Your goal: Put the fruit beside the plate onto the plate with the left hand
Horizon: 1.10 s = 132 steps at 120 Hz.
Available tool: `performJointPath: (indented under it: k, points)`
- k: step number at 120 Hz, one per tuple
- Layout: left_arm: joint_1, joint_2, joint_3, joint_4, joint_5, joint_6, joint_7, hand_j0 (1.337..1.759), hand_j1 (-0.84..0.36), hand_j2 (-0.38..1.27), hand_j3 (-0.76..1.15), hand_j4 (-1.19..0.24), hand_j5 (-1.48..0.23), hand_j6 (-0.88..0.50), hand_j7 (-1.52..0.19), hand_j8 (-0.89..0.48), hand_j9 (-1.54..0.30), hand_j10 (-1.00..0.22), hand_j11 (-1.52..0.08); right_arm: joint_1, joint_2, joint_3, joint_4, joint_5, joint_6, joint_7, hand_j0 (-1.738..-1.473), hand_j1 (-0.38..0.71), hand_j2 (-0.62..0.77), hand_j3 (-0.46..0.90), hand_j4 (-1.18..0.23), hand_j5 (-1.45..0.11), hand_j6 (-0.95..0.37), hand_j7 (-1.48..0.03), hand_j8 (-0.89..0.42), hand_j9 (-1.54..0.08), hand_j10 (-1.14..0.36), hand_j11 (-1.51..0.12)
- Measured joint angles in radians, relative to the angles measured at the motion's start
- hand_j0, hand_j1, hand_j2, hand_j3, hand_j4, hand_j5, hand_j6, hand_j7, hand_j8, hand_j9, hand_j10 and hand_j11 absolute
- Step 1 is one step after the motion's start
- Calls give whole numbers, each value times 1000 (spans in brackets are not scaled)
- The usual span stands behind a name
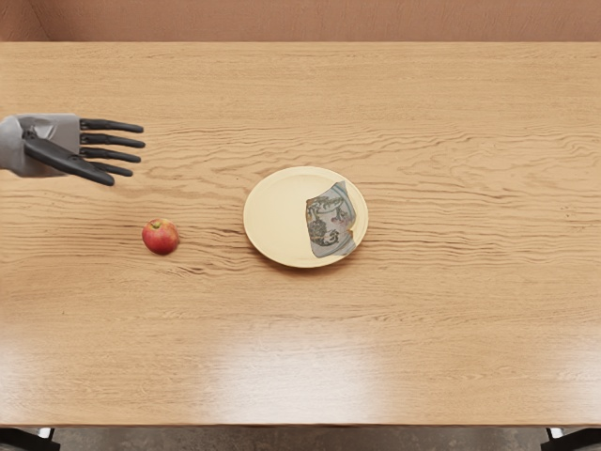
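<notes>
A small red apple (161, 236) lies on the wooden table, left of a pale yellow plate (282, 216). The plate has a grey patterned patch on its right side. My left hand (108, 150) comes in from the left edge, above and to the left of the apple, well apart from it. Its dark fingers (113, 141) are stretched out straight toward the right and hold nothing. The right arm does not show.
The wooden table (451, 310) fills the view, with its front edge near the bottom and its far edge against a brown wall at the top.
</notes>
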<state>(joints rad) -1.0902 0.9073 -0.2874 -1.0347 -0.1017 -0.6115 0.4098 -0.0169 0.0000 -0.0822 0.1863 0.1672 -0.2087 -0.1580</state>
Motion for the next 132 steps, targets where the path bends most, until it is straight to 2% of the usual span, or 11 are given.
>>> performJointPath:
  k: [16, 34, 50, 60, 71, 78, 87, 97, 102, 124, 132]
  points:
    - [-5, -35, 0, 7, 15, 0, 4, 1658, 56, 50, 0, -244, -318, -243, -318, -243, -318, -244, -318, 0, 0, 0, 0, 0, 0, 0, -1658, -305, -7, 0, -37, -47, -37, -47, -37, -47, -37, -47]
    - [95, -87, -151, -35, 330, 0, -22, 1658, 56, 49, 0, -244, -318, -244, -318, -244, -318, -244, -318, 0, 0, 0, -1, 0, 0, 0, -1658, -305, -7, 0, -37, -47, -37, -47, -37, -47, -37, -47]
    - [191, -71, -291, -189, 619, 0, -44, 1658, 56, 50, 0, -245, -318, -245, -318, -245, -318, -245, -318, 0, 0, 0, -1, 0, 0, 0, -1658, -305, -7, 0, -37, -47, -37, -47, -37, -47, -37, -47]
    - [216, -69, -322, -280, 738, 6, -49, 1658, 57, 50, 0, -246, -318, -246, -318, -246, -318, -246, -318, 0, 0, 0, -1, 0, 0, 1, -1658, -305, -7, 0, -37, -47, -37, -47, -37, -47, -37, -47]
    - [227, -72, -327, -345, 850, 83, -46, 1658, 57, 51, 0, -247, -319, -247, -318, -247, -318, -246, -318, 0, 0, 1, -1, 0, -1, 1, -1658, -305, -7, 0, -37, -47, -37, -47, -37, -47, -37, -47]
    - [209, -72, -302, -365, 893, 165, -15, 1658, 57, 51, 0, -247, -319, -248, -318, -247, -318, -247, -318, 0, 0, 1, -1, 0, -1, 1, -1658, -305, -7, 0, -37, -47, -37, -47, -37, -47, -37, -47]
    - [188, -78, -263, -379, 923, 261, 50, 1658, 57, 51, 0, -248, -319, -249, -318, -248, -318, -247, -318, 0, 0, 1, -1, 0, 0, 1, -1658, -305, -7, 0, -37, -47, -37, -47, -37, -47, -37, -47]
    - [27, -75, -136, -393, 934, 389, 128, 1658, 57, 51, 0, -248, -319, -248, -318, -248, -318, -247, -318, 1, 0, 1, -1, 0, 0, 1, -1658, -305, -7, 0, -37, -47, -37, -47, -37, -47, -37, -47]
    - [-8, -81, -55, -397, 931, 452, 152, 1658, 57, 50, 0, -247, -318, -247, -318, -247, -318, -246, -318, 1, 0, 1, -1, 0, 0, 1, -1658, -305, -7, 0, -37, -47, -37, -47, -37, -47, -37, -47]
    - [-134, -99, 192, -416, 871, 582, 193, 1658, 57, 52, 0, -249, -320, -250, -319, -250, -319, -249, -319, 2, 0, 1, -1, 0, 0, 1, -1658, -305, -7, 0, -37, -47, -37, -47, -37, -47, -37, -47]
    - [-233, -143, 292, -429, 820, 616, 197, 1658, 57, 52, 0, -250, -320, -251, -320, -250, -320, -249, -319, 3, 0, 1, -2, 0, 0, 1, -1658, -305, -7, 0, -37, -47, -37, -47, -37, -47, -37, -47]
